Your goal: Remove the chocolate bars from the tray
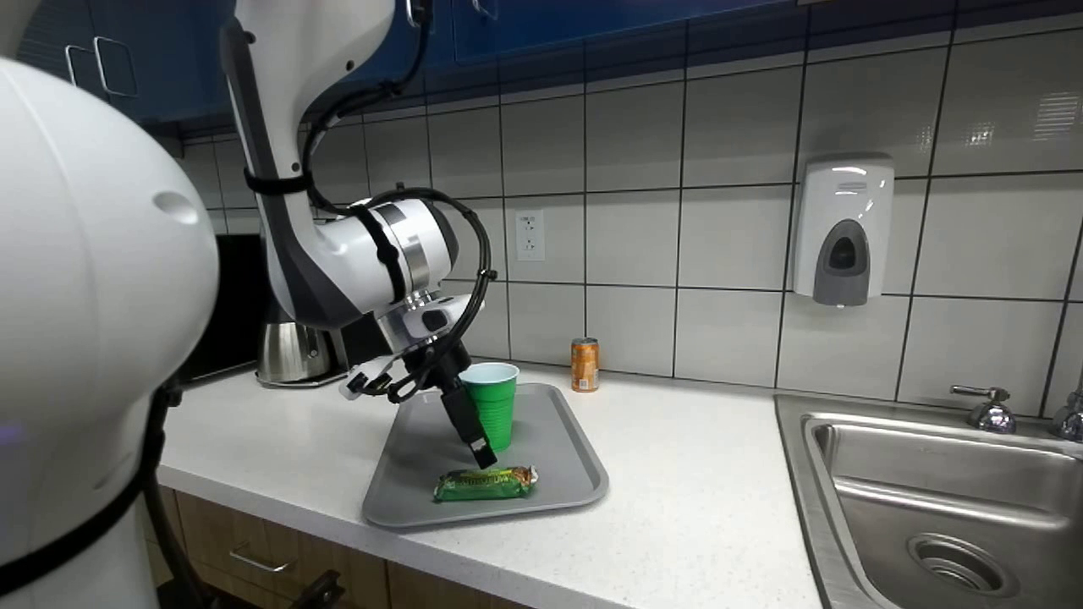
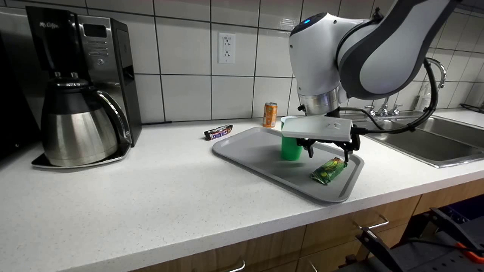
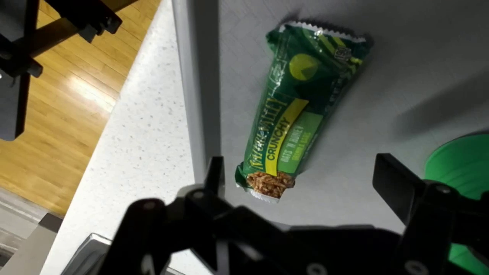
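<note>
The gripper (image 3: 300, 168) is poised low over the grey tray (image 2: 249, 151), its fingers (image 3: 397, 187) spread well apart and clamped on nothing. The green-wrapped bar (image 3: 284, 110) lies flat on the tray near the front rim, its granola-printed end toward the sink (image 1: 1015, 474). In the wrist view that end shows in the gap between the fingertips, closer to the front finger; the rest of the bar extends ahead, away from the sink. Its long axis leans slightly and runs nearly square to the line joining the fingertips. To an onlooker here, this relation favours a grasp across the narrow width: the coming move probably calls for a shift along the bar toward its middle, a slight turn, then a descent. The green cup (image 1: 497, 414) stands upright near the other finger, which could brush it. A small height separates fingertips from wrapper.
</note>
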You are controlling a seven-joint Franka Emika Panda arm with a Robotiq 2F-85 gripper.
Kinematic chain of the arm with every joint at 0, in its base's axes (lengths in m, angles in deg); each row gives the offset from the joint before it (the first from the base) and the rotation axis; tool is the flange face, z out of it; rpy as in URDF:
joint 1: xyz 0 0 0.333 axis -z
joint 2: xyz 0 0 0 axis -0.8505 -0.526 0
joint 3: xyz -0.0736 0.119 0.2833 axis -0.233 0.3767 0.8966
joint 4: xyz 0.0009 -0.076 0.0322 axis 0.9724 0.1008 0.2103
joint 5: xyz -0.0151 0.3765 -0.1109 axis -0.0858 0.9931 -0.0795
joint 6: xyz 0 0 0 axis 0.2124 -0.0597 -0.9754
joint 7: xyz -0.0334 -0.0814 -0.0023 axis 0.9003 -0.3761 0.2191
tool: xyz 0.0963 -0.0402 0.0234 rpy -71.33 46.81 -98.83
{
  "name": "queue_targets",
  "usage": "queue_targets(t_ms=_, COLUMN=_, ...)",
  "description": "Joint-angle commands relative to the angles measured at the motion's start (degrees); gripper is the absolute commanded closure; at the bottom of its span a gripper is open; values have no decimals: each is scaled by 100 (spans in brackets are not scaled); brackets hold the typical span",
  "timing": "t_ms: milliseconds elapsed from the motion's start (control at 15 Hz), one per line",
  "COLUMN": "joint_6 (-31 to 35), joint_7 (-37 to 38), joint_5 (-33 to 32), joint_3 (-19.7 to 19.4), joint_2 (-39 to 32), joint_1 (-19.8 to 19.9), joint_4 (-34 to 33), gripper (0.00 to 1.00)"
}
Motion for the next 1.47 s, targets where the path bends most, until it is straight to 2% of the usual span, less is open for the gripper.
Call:
queue_targets(t_ms=0, joint_6=-2, joint_7=334, joint_5=-138, joint_3=-103, joint_2=16, joint_1=-117, joint_4=-5, gripper=0)
queue_targets(t_ms=1400, joint_6=245, joint_7=733, joint_5=-120, joint_3=-270, joint_2=-387, joint_1=-147, joint_4=-17, gripper=0)
